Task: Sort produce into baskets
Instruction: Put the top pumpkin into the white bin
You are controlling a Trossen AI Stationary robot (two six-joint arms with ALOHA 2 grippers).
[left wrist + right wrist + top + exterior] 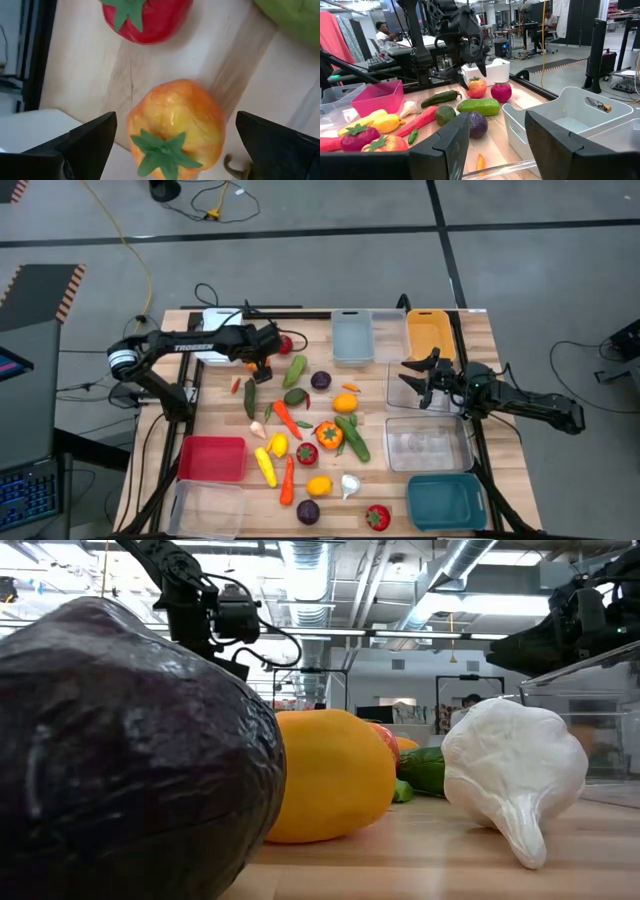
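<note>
The left gripper [262,367] is hanging wide open and empty over the far left part of the desk [470,330]. In its wrist view, the orange-red tomato [175,127] is sitting squarely between the spread fingers [85,145], green stem toward the camera. So the target is lying directly under the claw; being nearly round, it has no long axis to line up with.

Just beside it the red tomato [147,17] is resting, close enough to be nudged. A white basket [220,320] is standing by the far edge behind the gripper, a green cucumber [296,370] is lying just to the right, and a small red chili [236,385] is lying near the left edge.

Toward the middle, the rest of the produce is spreading in a loose pile: carrots, corn, a purple round [320,380], garlic [349,485].

At the right side, the right gripper [420,375] is waiting about half open and empty over a clear basket [428,442], well apart from the tomatoes, so the left arm is plainly nearer. A grey basket [352,335] and an orange-yellow basket [428,332] are standing at the far edge.
</note>
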